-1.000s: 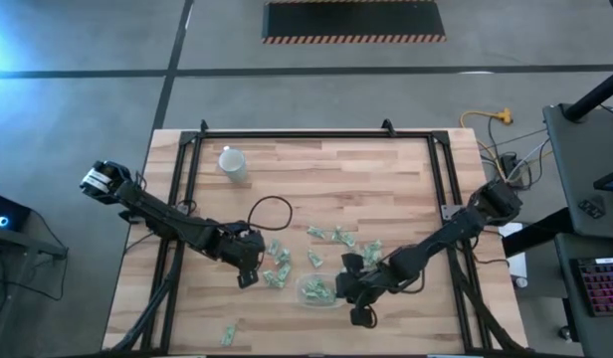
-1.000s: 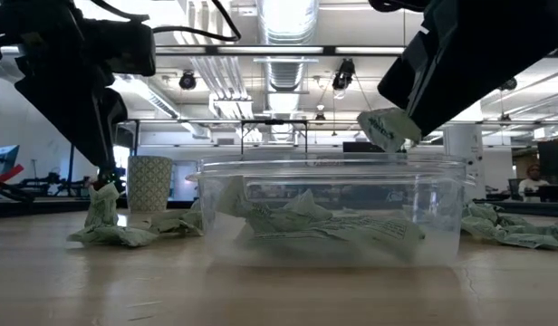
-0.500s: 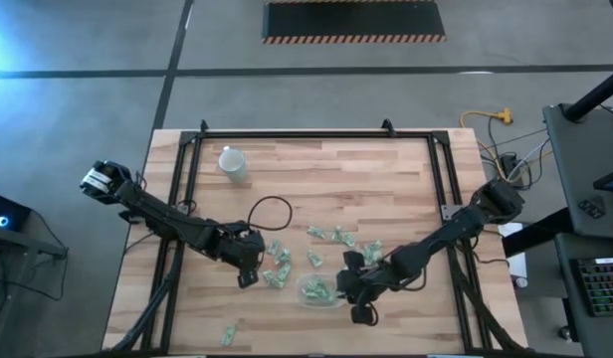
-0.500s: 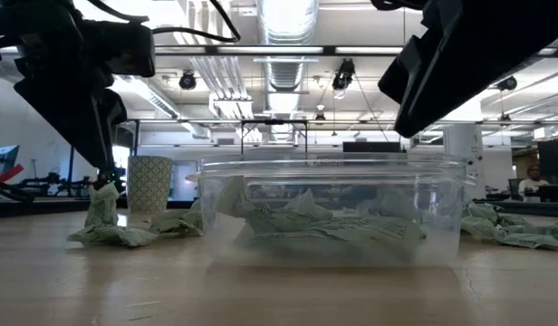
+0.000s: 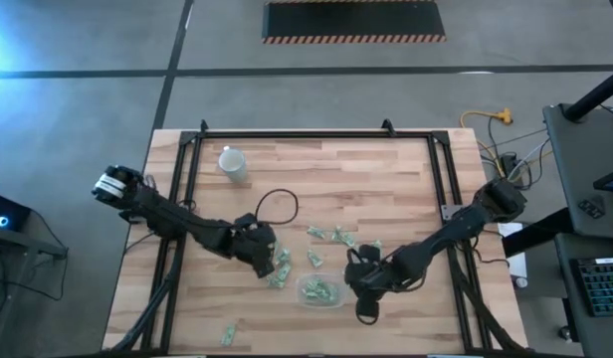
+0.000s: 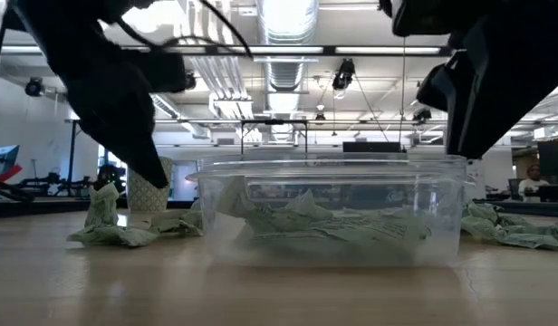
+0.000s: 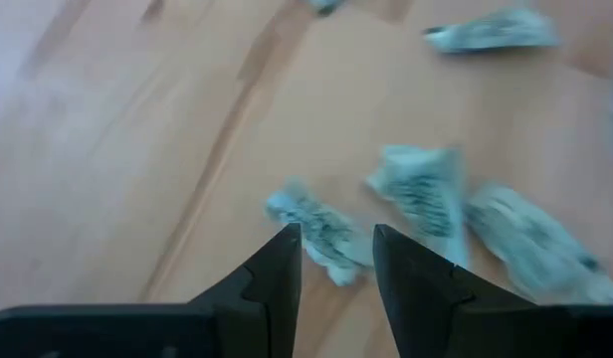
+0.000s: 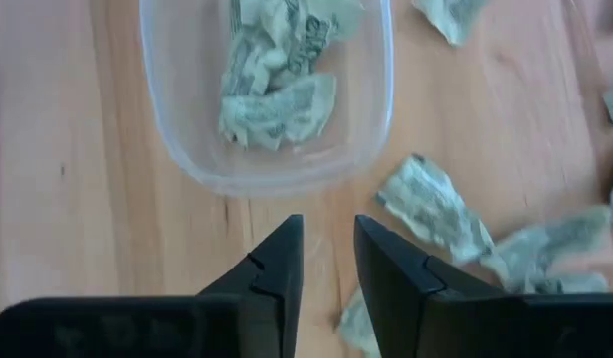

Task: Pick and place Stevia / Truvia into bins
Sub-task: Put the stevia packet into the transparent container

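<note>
Hovering beside the bin (image 8: 267, 109), where several sachets (image 8: 277, 80) are already lodged, the right gripper (image 8: 326, 268) is seen part-open and empty; a loose sachet (image 8: 436, 204) nearby should be approached squarely, flat-on

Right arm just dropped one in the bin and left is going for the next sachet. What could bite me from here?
1. The left gripper, open and empty, is over a tight cluster of sachets; it may pinch two or miss.
2. The right gripper, open and empty, hangs just beside the clear bin; a swing could shove the bin.
</note>
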